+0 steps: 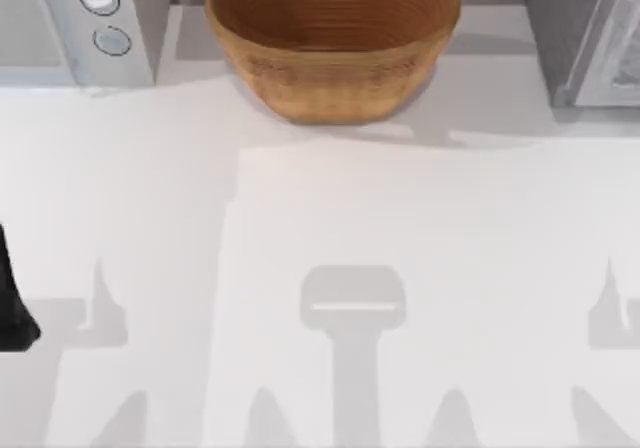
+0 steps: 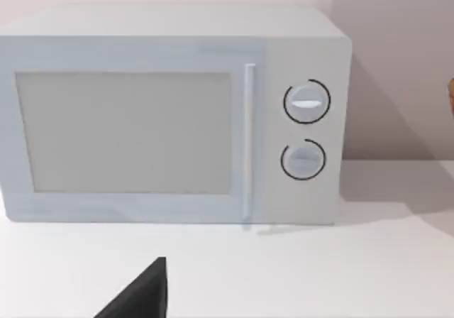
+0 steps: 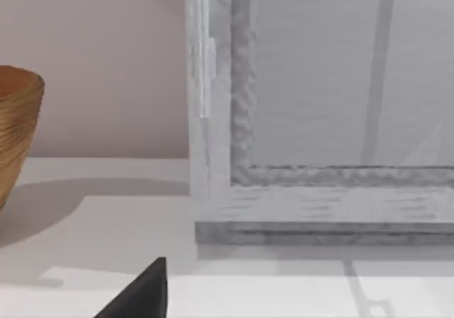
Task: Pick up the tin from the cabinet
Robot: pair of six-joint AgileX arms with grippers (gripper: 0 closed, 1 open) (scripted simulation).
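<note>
The tin is out of view. The grey cabinet (image 1: 590,38) stands at the table's back right corner. The right wrist view faces its framed front panel (image 3: 326,91) from close by. A dark part of my left arm (image 1: 12,303) sits at the table's left edge, and a black tip of the left gripper (image 2: 145,293) points toward the microwave. A black tip of my right gripper (image 3: 145,293) lies low in front of the cabinet's base (image 3: 319,231).
A large brown woven bowl (image 1: 333,38) stands at the back middle, with its edge (image 3: 18,133) left of the cabinet. A white microwave (image 1: 70,23) with two round dials (image 2: 306,102) occupies the back left. The white tabletop (image 1: 330,228) spreads in front of them.
</note>
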